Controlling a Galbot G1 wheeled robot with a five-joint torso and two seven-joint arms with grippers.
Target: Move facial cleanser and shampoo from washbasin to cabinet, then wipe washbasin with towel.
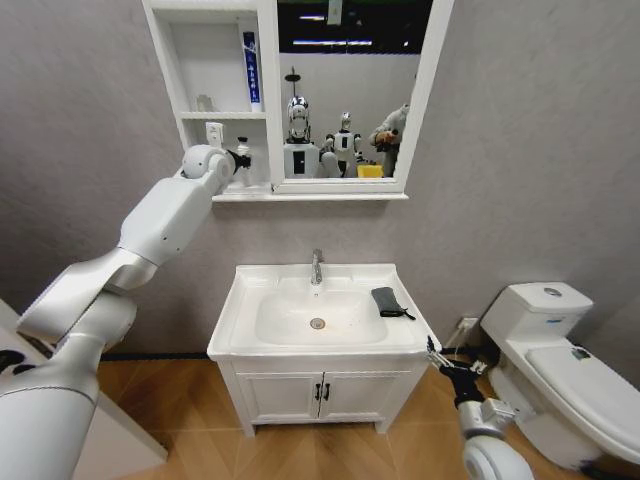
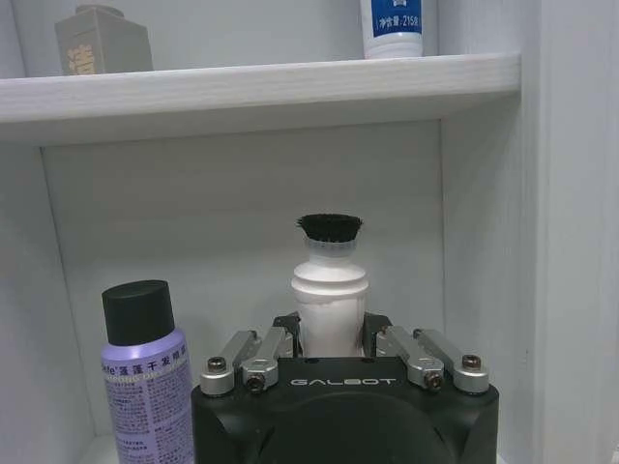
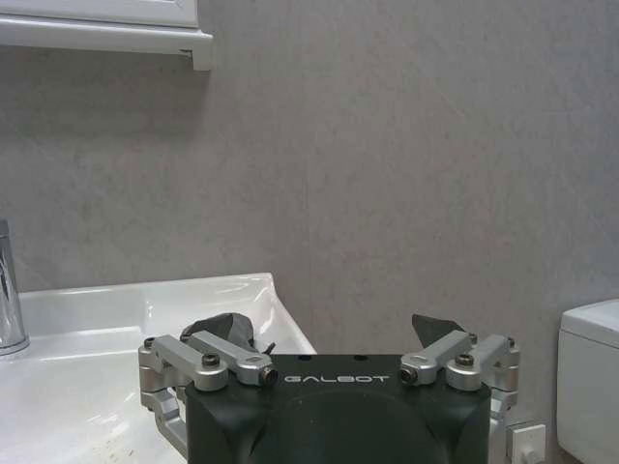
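1 left tool (image 2: 331, 340): inside the cabinet (image 1: 262, 100), lowest compartment, fingers closed around a white bottle (image 2: 330, 300) with a black cap, beside a purple spray can (image 2: 145, 372). We judge this to be the placing of 1 item; to do it well, we would seat the base flat on the shelf, spread the fingers, then back straight out, clear of the can.

1 right tool (image 1: 447, 366): spread wide, empty, low beside the washbasin (image 1: 250, 290).

1 towel (image 1: 388, 301): on the washbasin rim, right of the bowl.

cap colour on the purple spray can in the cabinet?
Black. The spray can stands beside the left gripper in the cabinet's lowest compartment, clearest in the left wrist view.
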